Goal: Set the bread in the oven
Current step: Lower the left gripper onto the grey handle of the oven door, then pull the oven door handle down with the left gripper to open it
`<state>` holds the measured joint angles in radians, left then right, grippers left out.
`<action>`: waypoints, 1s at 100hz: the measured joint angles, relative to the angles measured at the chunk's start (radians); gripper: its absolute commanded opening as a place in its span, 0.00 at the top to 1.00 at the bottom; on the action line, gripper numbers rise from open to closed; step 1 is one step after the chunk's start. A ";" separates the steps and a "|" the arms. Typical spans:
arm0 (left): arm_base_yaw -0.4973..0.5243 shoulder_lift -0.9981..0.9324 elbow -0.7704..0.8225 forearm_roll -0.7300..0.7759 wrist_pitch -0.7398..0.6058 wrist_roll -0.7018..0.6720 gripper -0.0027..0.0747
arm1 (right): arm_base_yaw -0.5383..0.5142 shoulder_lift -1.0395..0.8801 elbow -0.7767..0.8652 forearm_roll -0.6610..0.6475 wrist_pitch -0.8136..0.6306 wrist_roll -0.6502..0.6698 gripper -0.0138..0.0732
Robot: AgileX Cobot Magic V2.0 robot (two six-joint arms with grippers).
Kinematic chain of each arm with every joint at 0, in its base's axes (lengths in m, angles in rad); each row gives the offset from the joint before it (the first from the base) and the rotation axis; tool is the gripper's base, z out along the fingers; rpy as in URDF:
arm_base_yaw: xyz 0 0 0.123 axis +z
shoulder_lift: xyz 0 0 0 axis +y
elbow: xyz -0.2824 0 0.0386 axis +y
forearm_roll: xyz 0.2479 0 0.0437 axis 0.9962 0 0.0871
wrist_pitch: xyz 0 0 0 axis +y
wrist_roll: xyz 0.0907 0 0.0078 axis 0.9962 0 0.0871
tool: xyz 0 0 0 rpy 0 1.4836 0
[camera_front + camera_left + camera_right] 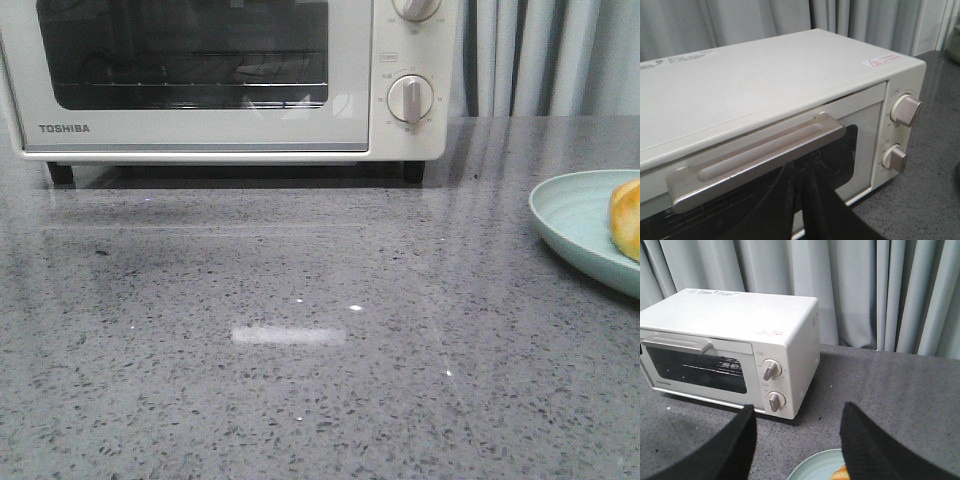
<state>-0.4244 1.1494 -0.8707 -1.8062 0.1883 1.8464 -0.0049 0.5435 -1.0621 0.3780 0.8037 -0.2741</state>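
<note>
The white Toshiba oven [200, 130] stands at the back left with its door closed; it also shows in the right wrist view [735, 335]. In the left wrist view my left gripper [807, 170] has its dark fingers pressed together, empty, with the tips just under the oven's silver door handle [760, 155]. The bread [628, 222] lies on a pale green plate [575, 215] at the right edge. My right gripper [797, 415] is open and empty above the plate [815, 467], with a sliver of bread [841, 473] below it. Neither gripper shows in the front view.
Two round knobs [408, 98] sit on the oven's right panel. The grey speckled counter [300, 350] stretches in front of the oven. Grey curtains [880, 290] hang behind the table.
</note>
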 measured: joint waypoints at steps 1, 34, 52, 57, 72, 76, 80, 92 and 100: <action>0.000 0.004 -0.002 0.000 0.000 0.000 0.99 | 0.000 0.000 0.000 0.000 0.000 0.000 0.45; 0.000 0.086 -0.086 -0.002 -0.007 0.029 0.99 | 0.000 0.000 0.000 0.000 0.000 0.000 0.45; 0.000 0.135 -0.119 -0.002 -0.007 0.031 0.99 | 0.000 0.000 0.000 0.000 0.001 0.000 0.45; 0.000 0.147 -0.123 -0.002 -0.007 0.032 0.99 | 0.000 0.000 0.000 0.000 0.002 0.000 0.45; 0.000 0.161 -0.131 -0.002 -0.007 0.055 0.99 | 0.000 0.000 0.000 0.002 0.002 0.000 0.45; 0.000 0.164 -0.131 -0.002 -0.007 0.059 0.99 | 0.000 0.000 0.000 0.002 0.002 0.000 0.45; 0.000 0.164 -0.133 -0.002 -0.007 0.061 0.99 | 0.000 0.000 0.000 0.002 0.005 0.000 0.45; 0.000 0.168 -0.140 -0.002 -0.009 0.066 0.99 | 0.000 0.000 0.000 0.002 0.010 0.000 0.45; 0.000 0.168 -0.155 -0.002 -0.018 0.068 0.99 | 0.000 0.000 0.000 0.002 0.010 0.000 0.45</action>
<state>-0.4244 1.3177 -1.0252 -1.8082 0.1699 1.9149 -0.0049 0.5435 -1.0621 0.3796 0.8140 -0.2741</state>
